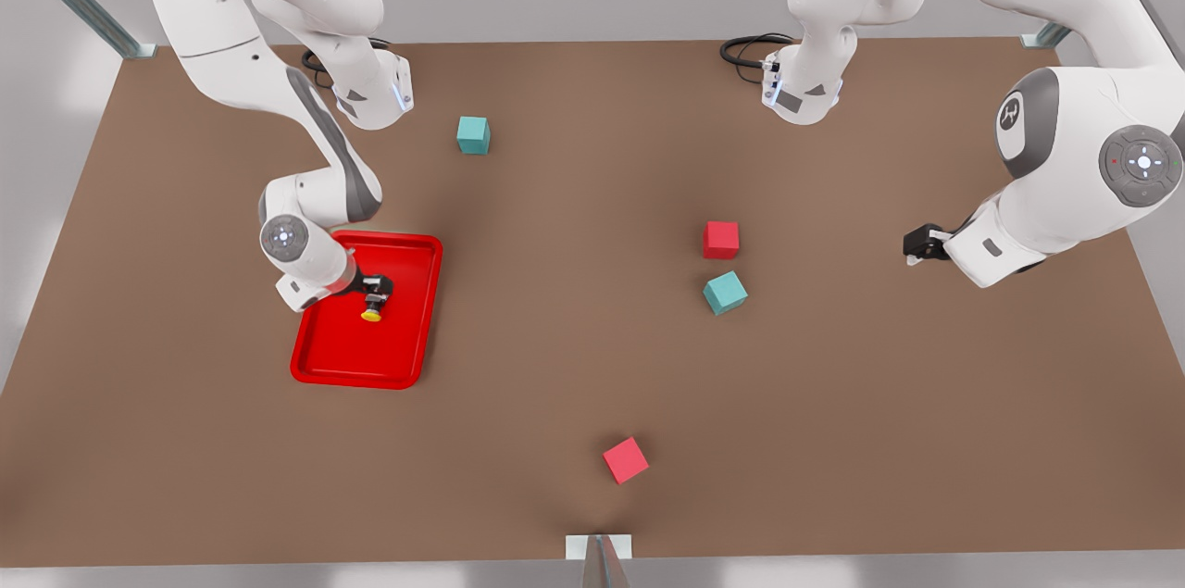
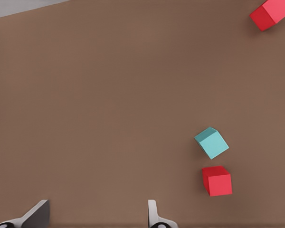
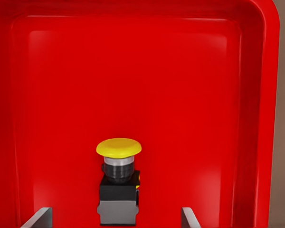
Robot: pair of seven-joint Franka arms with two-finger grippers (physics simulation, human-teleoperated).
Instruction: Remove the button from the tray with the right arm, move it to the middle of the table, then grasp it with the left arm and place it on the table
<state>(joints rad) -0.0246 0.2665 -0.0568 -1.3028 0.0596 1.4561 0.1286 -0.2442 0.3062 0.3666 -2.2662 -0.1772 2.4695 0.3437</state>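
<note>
The right gripper (image 1: 374, 297) is positioned low inside the tray (image 1: 407, 310), on the front view's left side of the table (image 1: 574, 310). In the right wrist view its two fingertips (image 3: 38, 218) are seen spread wide apart, with the button (image 3: 118, 183) lying between them and touched by neither. Only the tips of the fingers are visible there; the rest is cut off at the picture's edge. The button is seen lying on its side on the tray floor, its yellow cap pointing away from the gripper and its grey-and-black body toward the palm. In the front view the button (image 1: 371, 314) is largely covered by the gripper, so only the yellow cap is made out clearly.

The left gripper (image 1: 916, 243) is held over bare table at the front view's right, the left arm waiting there. Its body is mostly hidden behind the arm's wrist in the front view. In the left wrist view the gripper's fingertips (image 2: 35, 216) are seen well apart with nothing between them, again cut off at the frame's border. Ahead of this gripper a teal cube (image 2: 212, 142) and a red cube (image 2: 217, 180) are found just beside each other, and a second red cube (image 2: 271, 13), farther off, is partly cropped. Another teal cube (image 1: 473, 134) is placed beyond the tray.
</note>
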